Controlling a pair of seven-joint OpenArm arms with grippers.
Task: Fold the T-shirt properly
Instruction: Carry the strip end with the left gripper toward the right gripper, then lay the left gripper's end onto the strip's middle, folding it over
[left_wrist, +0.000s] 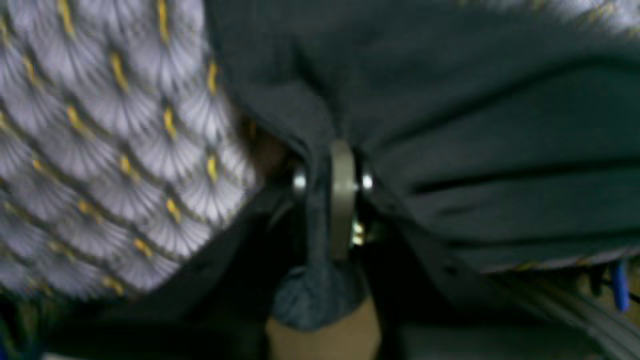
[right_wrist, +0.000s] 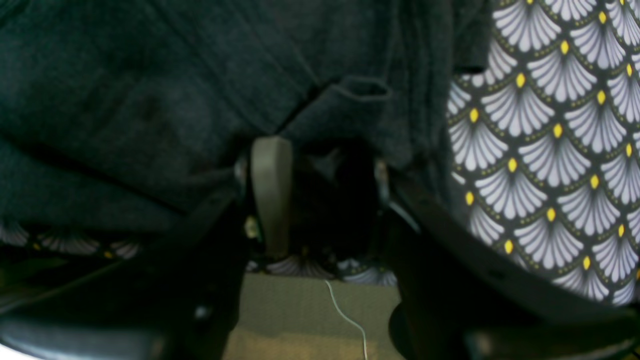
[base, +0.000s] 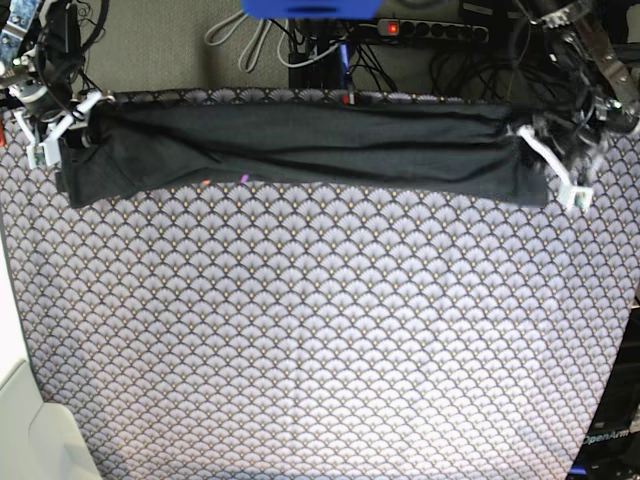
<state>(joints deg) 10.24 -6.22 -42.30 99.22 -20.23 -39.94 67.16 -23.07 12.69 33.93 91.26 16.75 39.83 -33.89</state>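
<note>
Stretching between both grippers, the T-shirt (base: 300, 150) lies as a long band; left gripper (left_wrist: 327, 185) clenches fabric, right gripper (right_wrist: 310, 192) stands part open at it. Lift both evenly once both grip, I think.

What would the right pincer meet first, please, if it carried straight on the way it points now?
Probably the T-shirt itself: the right pincer points into the dark fabric bunched directly ahead. The scallop-patterned cloth lies beside and beneath it, though depth is hard to judge.
</note>
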